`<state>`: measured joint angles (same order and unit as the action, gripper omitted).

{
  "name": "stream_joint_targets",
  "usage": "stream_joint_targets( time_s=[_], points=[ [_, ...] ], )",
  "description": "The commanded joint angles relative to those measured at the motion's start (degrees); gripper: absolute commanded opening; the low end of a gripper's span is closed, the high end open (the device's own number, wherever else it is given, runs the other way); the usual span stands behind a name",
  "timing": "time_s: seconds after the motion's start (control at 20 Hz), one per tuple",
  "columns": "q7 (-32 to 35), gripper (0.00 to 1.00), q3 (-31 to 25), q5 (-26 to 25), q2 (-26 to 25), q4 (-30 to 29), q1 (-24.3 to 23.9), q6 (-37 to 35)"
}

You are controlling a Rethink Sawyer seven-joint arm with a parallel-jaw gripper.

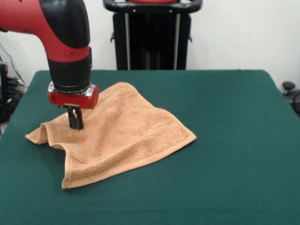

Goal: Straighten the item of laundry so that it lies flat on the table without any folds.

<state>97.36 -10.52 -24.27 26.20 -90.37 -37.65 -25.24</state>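
The orange-tan terry towel (122, 133) lies on the dark green table (234, 140), left of centre. Its left part is bunched into a raised fold with a curled corner at the far left; the right part lies flatter, with a woven band stripe along the near edge. My gripper (75, 123) points straight down from the red and black arm onto the towel's left raised part. Its dark fingers (72, 117) stand close together, and the tips touch or pinch the cloth at the fold. A small bit of white shows between the fingers.
The robot's black pedestal (152, 35) stands behind the table's far edge. Cables and dark gear (7, 93) lie off the table's left side, and a dark object (289, 89) off its right side.
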Motion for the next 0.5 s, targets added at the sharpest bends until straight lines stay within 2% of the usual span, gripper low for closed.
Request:
stream_joint_targets(
  time_s=[0.05,0.5],
  points=[
    [-3.2,0.0,-6.2,-3.6,-3.2,-3.4,-0.2,2.7],
    [-3.8,0.0,-6.4,-4.3,-1.7,-4.7,-1.9,1.9]
  ],
)
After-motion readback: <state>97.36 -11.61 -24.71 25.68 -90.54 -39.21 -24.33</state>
